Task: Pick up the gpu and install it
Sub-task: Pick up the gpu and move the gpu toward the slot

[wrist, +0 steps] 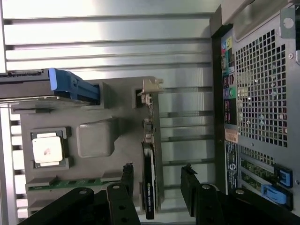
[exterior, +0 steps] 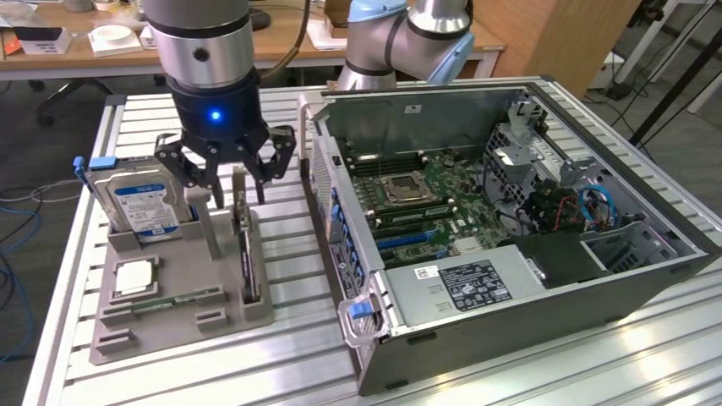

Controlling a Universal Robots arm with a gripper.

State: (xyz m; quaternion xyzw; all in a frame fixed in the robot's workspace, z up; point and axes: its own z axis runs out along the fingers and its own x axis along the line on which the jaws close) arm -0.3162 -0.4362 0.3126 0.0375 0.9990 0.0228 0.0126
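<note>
Cut off at the wrist view's border: rear of the end effector (wrist: 155,171), most of the hard drive (wrist: 28,86) and of the computer case (wrist: 262,93). Edge-on in both views, hiding the faces of the gpu (exterior: 243,249). Too small to read: print on the sticker (exterior: 474,284) inside the case.

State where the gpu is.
On the exterior view's left, the gpu stands on edge in the grey holder, between the hard drive and the computer case, under the open claw.

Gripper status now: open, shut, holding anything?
Gripper: open, holding nothing, poised astride the gpu that stands in the grey holder.
</note>
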